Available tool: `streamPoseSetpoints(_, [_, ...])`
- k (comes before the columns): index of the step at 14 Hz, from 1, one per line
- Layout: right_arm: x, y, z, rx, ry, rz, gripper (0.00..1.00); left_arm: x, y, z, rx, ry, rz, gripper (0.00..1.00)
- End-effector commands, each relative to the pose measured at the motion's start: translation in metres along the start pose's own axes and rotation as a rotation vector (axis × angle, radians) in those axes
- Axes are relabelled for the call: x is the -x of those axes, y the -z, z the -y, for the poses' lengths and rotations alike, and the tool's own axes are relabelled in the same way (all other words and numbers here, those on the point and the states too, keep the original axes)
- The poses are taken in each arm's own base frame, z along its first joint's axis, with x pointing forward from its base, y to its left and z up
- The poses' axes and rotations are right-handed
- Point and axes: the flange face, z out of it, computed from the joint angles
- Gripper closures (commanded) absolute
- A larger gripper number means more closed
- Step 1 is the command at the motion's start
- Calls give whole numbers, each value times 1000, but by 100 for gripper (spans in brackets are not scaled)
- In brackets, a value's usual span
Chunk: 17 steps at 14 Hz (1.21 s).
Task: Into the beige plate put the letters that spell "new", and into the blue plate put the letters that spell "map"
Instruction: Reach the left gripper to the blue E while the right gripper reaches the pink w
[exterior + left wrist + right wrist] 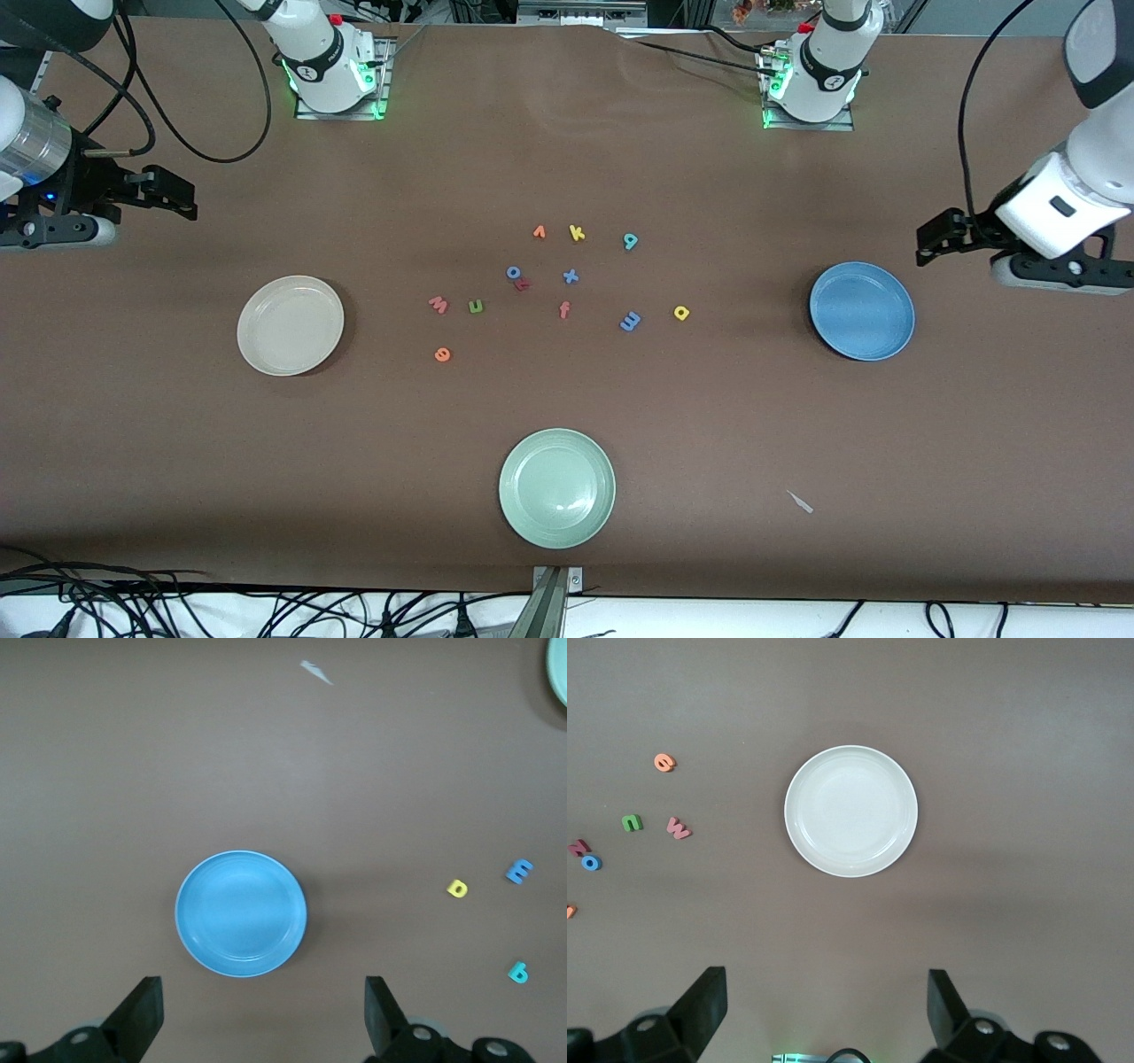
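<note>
Brown table [567, 133] with three plates and a loose scatter of foam letters at its middle. Beige plate [291, 325] sits toward the right arm's end of the scatter, empty; blue plate [862, 310] toward the left arm's end, also empty; pale green plate [556, 487] nearer the front camera than the scatter. Landmark for the letters: the blue "x" [570, 276], roughly at the centre of the scatter. Toward the beige plate from it lie the green "n" [476, 307] and the pinkish-red "w" [438, 305], just beside each other, with the orange "e" [442, 354] nearer the camera than both. Toward the blue plate from it lie the blue "m" [630, 322] and the yellow looped letter [680, 312], both slightly nearer the camera, and the teal looped letter [630, 240], farther from the camera. Close by the "x": the blue "o" [513, 272] touching a small dark-red letter [524, 283], the orange "f" [564, 309], the yellow "k" [577, 233]. Right gripper [824, 1010] hangs over the table's edge past the beige plate, fingers spread wide, holding nothing. Left gripper [261, 1014] hangs past the blue plate, fingers likewise apart and empty. No letter lies on any plate.
</note>
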Motion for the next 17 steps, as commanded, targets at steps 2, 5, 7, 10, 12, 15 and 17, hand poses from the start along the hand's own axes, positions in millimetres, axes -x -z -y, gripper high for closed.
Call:
streamPoseSetpoints(2, [3,-1,-1,-10,0,3,0,-10,-16,-61,15,-105,44,0])
streamPoseSetpoints(5, [0,-2,0,-11,0,-3,0,-13,-49,-120,46,-206,106,0])
streamPoseSetpoints(7, [-8,-9,0,-10,0,-3,0,-18,-85,-155,71,-265,162,0])
streamPoseSetpoints(10, [-19,-21,13,-20,20,-4,0,-24,-127,-202,94,-316,170,0])
streamPoseSetpoints(12, [-32,-34,36,-19,62,-14,0,-24,-156,-239,99,-292,165,0])
streamPoseSetpoints(15, [-50,-67,73,-7,129,17,0,-17,-207,-306,102,-172,148,0])
streamPoseSetpoints(17, [-64,-104,102,-5,184,73,0,-11,-251,-339,35,-219,100,0])
